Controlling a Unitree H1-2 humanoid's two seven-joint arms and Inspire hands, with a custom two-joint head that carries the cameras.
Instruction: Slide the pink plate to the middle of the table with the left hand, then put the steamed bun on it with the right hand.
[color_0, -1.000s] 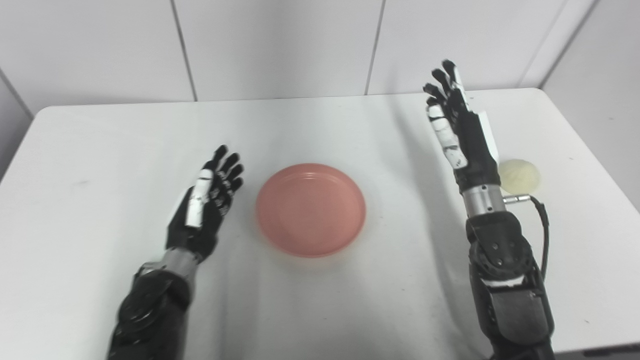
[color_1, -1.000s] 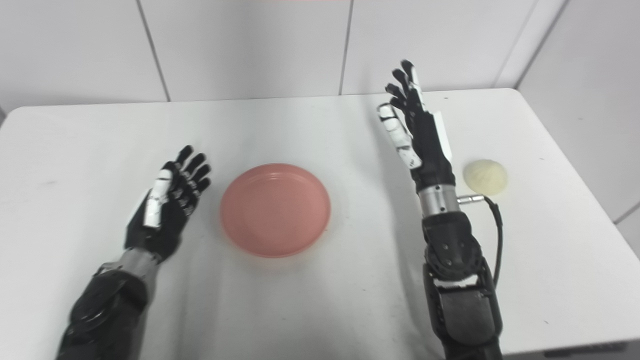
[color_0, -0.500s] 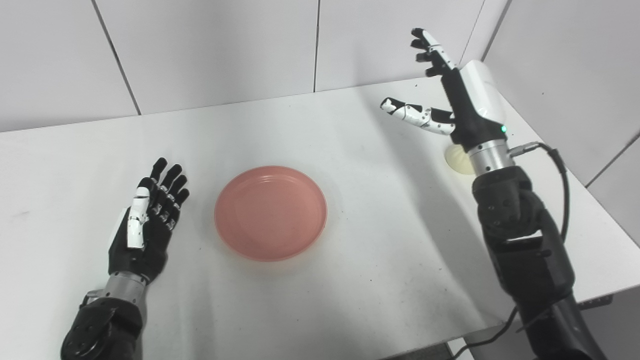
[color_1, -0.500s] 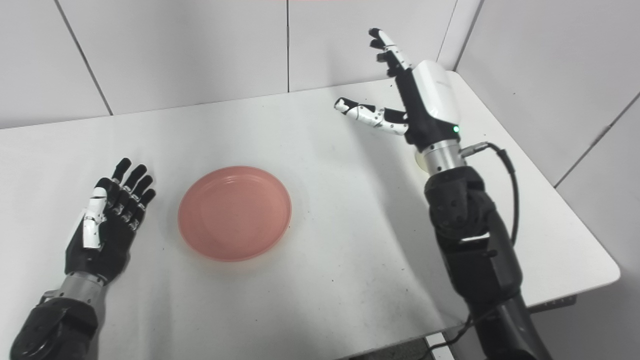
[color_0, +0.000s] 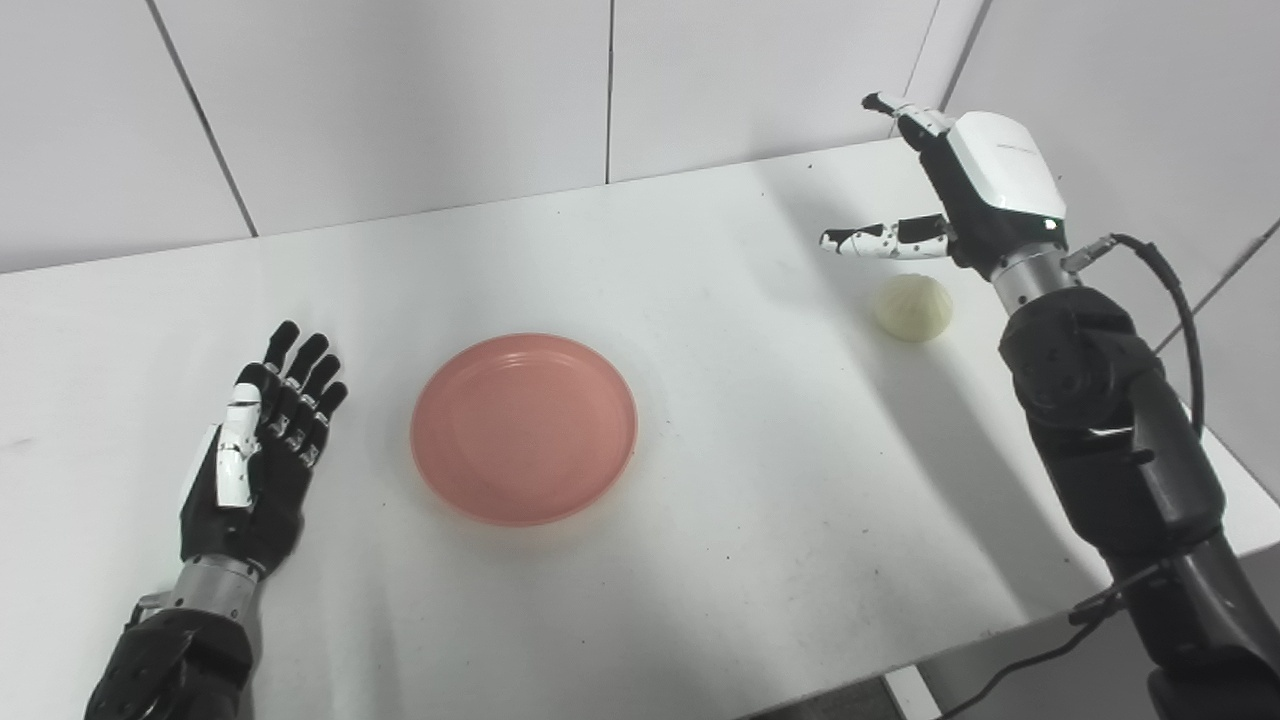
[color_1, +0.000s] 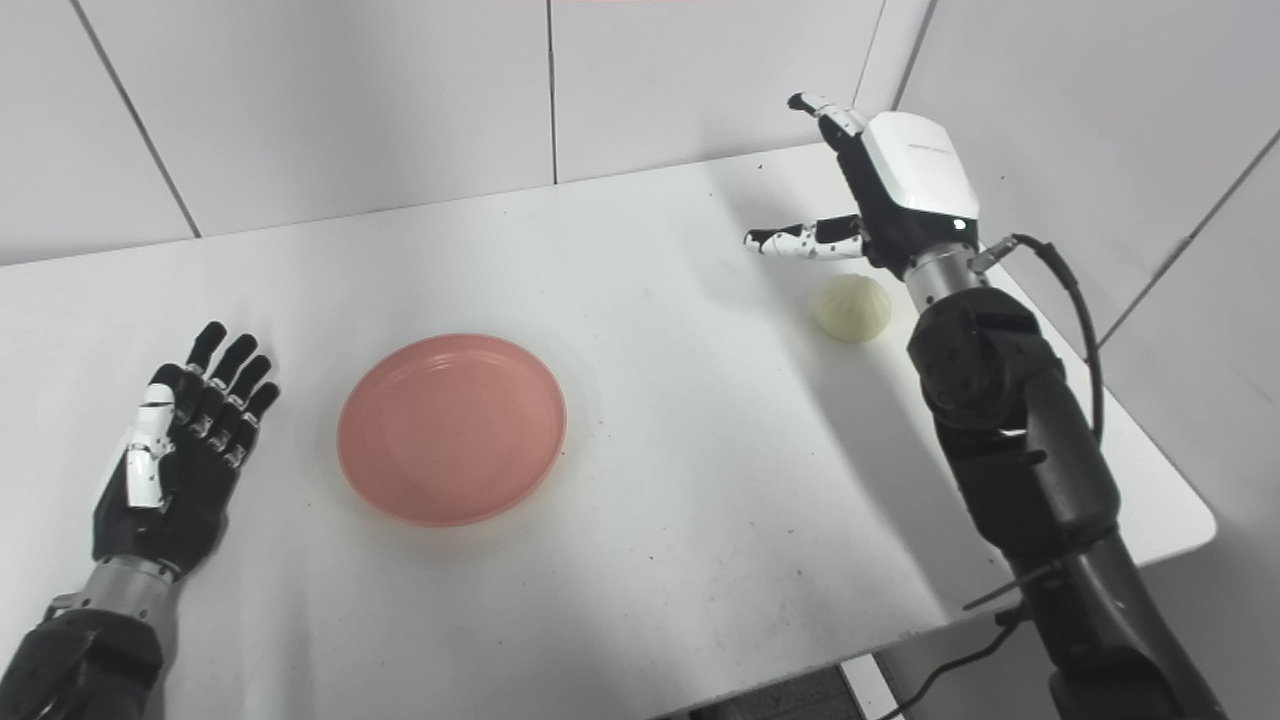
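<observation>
Our right hand (color_0: 985, 195) has swung over above the bun (color_0: 912, 307), wide open and empty, so we can grab it next, while our left hand (color_0: 255, 455) rests open beside the plate (color_0: 524, 428).

2 adjacent head views over table (color_0: 700, 560)

The left hand (color_0: 245, 470), at the lower left of the frame, is black with a white-plated thumb and a silver wrist ring above a dark forearm. The right hand (color_0: 960, 195), at the upper right, has a glossy white back shell, a white-segmented thumb, a small green light, a silver wrist and a black cable (color_0: 1165, 290) looping beside its bulky black forearm.
</observation>
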